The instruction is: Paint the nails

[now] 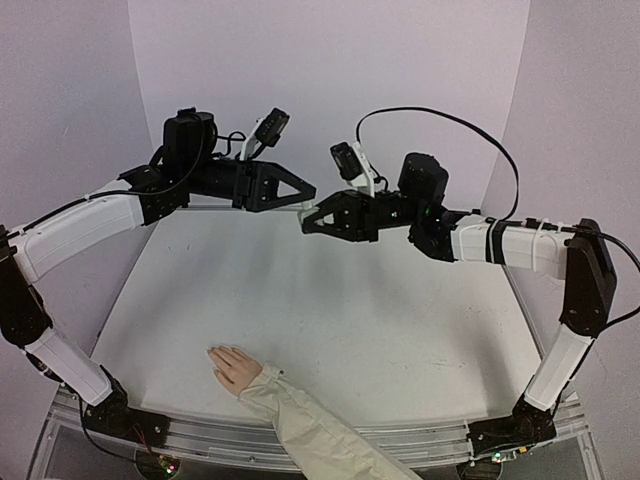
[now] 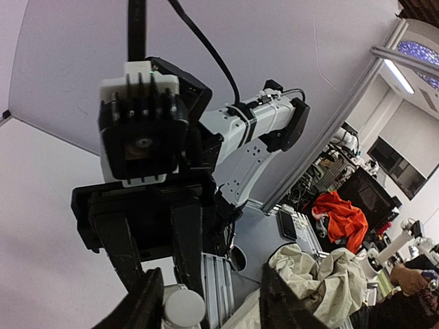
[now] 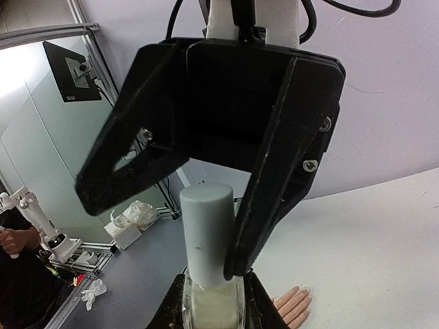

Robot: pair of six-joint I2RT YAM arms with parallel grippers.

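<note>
The pale pink hand (image 1: pixel 234 366) lies flat near the table's front edge, with its cream sleeve (image 1: pixel 300 425) running toward the front. Its nails (image 3: pixel 304 293) are tiny at the fingertips in the right wrist view. My right gripper (image 3: pixel 212 306) is shut on a small glass bottle (image 3: pixel 211 308) of pale polish with a grey-white cap (image 3: pixel 207 229), held high at the back. My left gripper (image 3: pixel 159 234) faces it with its jaws open on either side of the cap. One left finger (image 3: pixel 264 205) touches the cap. In the left wrist view the cap (image 2: pixel 183 307) sits beside one finger of my left gripper (image 2: pixel 209 301).
Both grippers meet in mid-air above the back of the white table (image 1: pixel 380 300), left gripper (image 1: pixel 306 192) just above right gripper (image 1: pixel 308 224). A purple backdrop (image 1: pixel 330 60) walls off the rear and sides. An aluminium rail (image 1: pixel 200 432) runs along the front edge.
</note>
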